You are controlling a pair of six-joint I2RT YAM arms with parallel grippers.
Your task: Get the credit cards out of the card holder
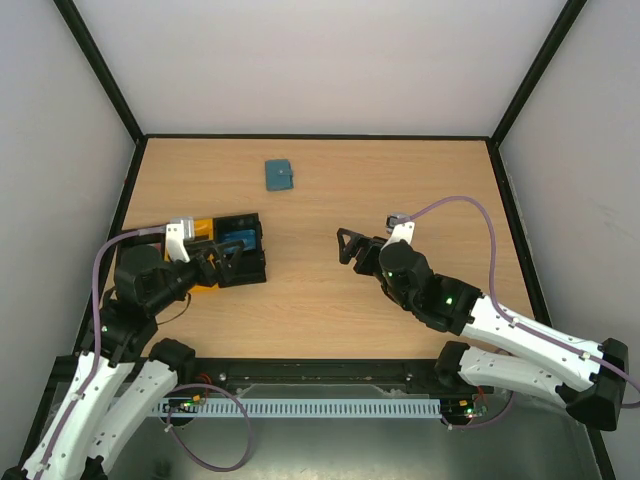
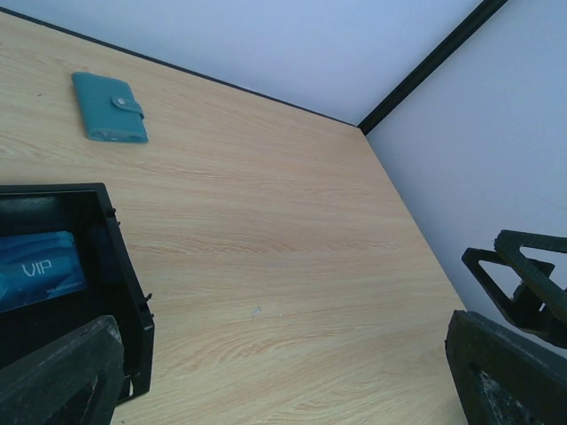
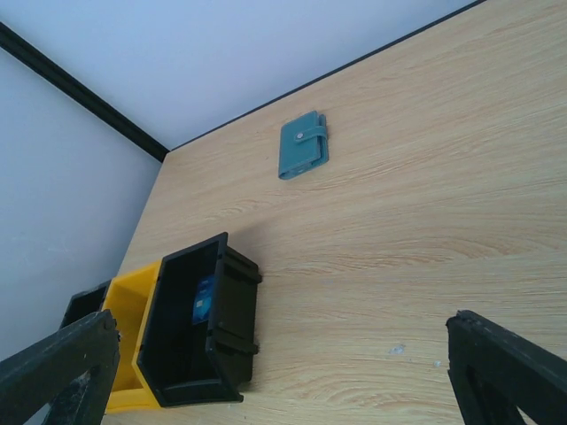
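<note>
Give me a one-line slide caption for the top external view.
Closed card holder lies far across the table; left end effector, open, at the black tray, right end effector open mid-table.

The tabletop is pale wood grain, smooth and matt. The card holder looks soft and matt; the black tray is hard plastic, its blue card glossy.

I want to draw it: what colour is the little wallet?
Teal blue all over. The card holder shows best in the left wrist view.
</note>
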